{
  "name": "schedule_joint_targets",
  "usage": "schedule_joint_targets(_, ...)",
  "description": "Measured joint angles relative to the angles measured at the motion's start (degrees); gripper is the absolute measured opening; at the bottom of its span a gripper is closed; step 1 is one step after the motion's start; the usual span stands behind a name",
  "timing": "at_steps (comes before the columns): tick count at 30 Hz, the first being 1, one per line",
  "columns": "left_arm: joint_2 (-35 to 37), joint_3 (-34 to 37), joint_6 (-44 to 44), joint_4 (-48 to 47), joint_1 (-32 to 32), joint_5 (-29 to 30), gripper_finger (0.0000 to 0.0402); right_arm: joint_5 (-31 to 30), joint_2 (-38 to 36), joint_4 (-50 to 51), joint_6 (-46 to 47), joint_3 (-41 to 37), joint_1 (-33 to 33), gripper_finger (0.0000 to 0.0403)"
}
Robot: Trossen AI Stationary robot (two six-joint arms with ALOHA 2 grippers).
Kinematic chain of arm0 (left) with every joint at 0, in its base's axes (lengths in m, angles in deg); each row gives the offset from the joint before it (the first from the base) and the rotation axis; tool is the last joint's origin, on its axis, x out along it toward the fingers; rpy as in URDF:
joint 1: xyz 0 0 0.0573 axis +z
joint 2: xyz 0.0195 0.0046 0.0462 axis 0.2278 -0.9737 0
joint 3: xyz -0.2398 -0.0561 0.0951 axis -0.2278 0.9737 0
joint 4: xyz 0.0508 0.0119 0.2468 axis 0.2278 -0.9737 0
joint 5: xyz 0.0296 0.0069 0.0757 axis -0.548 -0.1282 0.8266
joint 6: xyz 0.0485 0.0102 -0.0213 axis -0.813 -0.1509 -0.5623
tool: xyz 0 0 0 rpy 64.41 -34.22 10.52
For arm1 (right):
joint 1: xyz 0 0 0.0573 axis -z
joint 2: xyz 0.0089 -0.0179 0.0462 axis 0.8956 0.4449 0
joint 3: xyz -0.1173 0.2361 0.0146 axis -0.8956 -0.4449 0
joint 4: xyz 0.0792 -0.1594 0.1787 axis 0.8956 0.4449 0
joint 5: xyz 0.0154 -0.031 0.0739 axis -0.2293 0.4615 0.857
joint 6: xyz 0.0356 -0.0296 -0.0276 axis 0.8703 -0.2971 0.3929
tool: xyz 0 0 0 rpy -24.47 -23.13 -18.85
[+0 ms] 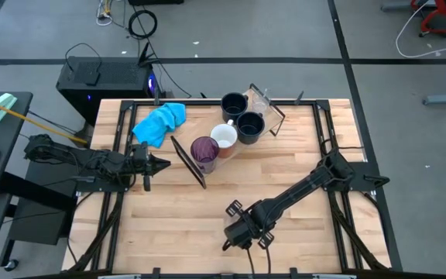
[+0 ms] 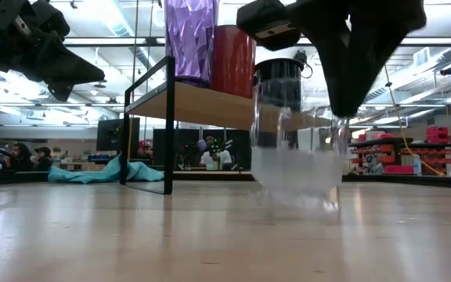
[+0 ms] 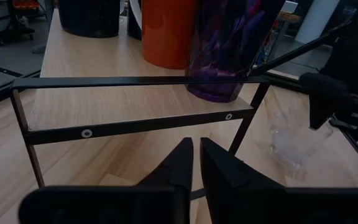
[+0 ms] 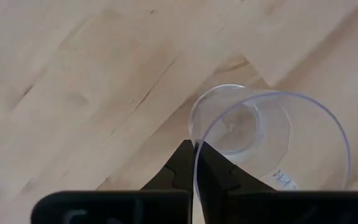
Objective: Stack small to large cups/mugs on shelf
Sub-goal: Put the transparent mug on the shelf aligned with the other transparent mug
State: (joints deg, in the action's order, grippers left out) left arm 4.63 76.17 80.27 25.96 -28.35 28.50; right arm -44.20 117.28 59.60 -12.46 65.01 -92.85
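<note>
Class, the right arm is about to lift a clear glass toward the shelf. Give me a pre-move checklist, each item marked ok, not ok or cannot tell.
1. Right claw shut on the small clear glass's rim: ok.
2. Glass clear of the tabletop: cannot tell.
3. Left claw waiting beside the light wooden shelf on its black wire frame, away from the glass: ok.
4. Translucent purple tumbler upright on shelf: ok.
5. Free shelf space for the glass: cannot tell.

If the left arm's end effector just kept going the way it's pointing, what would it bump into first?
Probably the shelf: its black front rail crosses right ahead of the left end effector. The purple tumbler stands just behind, though depth is hard to judge.
</note>
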Motion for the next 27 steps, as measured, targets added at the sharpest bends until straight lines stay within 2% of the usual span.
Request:
schedule_joint_targets(7, 0.00, 0.00, 0.00, -0.07, 0.00, 0.00, 0.0028, 0.46, -3.26, 5.28, 4.13, 0.15, 2.26, 0.0010)
schedule_joint_targets(14, 0.00, 0.00, -0.02, -0.04, 0.01, 0.00, 0.0035, 0.45, -10.79, 9.66, 8.00, -0.63, 5.00, 0.0010)
schedule_joint_targets(27, 0.02, 0.00, 0.00, -0.01, -0.01, 0.02, 0.0028, 0.10, -29.08, 9.79, 12.11, -15.47, 10.70, 0.0010)
